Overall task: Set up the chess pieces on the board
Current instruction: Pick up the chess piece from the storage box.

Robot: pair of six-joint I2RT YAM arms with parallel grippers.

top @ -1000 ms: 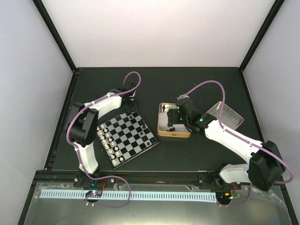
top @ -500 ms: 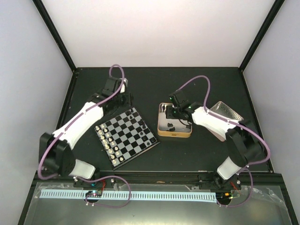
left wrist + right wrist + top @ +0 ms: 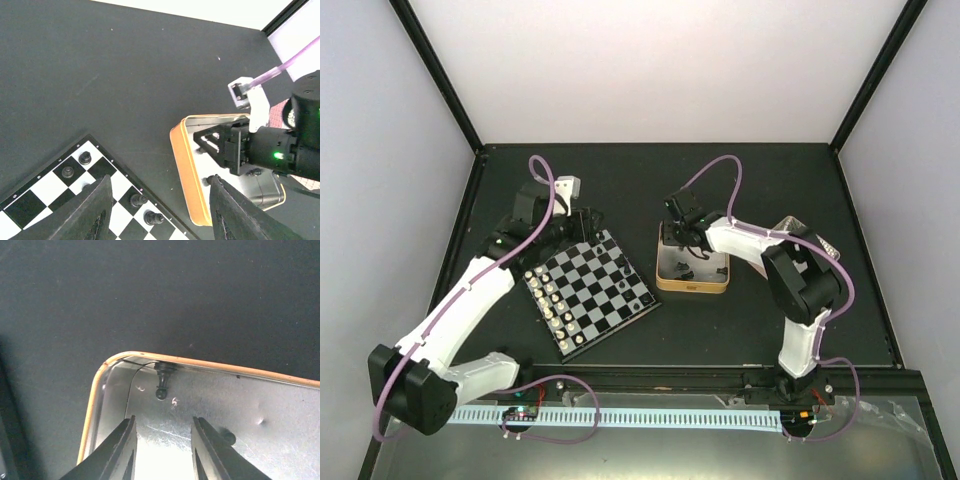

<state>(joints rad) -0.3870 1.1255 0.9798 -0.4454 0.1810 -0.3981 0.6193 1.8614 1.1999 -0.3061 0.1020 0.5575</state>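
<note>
Tiny black chess pieces [image 3: 138,200] stood along the 3 o'clock edge of the small black-and-grey checkered board [image 3: 588,292]. One more black pawn [image 3: 162,382] lay in the 11 o'clock corner of the gold-rimmed metal tin [image 3: 92,407], which probably served as their store. Right gripper [image 3: 163,418] hung over that pawn with jaws apart and empty, seemingly to pick it, left gripper [image 3: 161,179] hovered open near the board's 12 o'clock corner, and no writing was readable.

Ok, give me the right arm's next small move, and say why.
Probably ease the right tool forward and down until its fingers straddle the small black chess piece lying against the wall of the gold-rimmed silver tin. The piece lies just ahead of the open fingers, with nothing between them.
</note>
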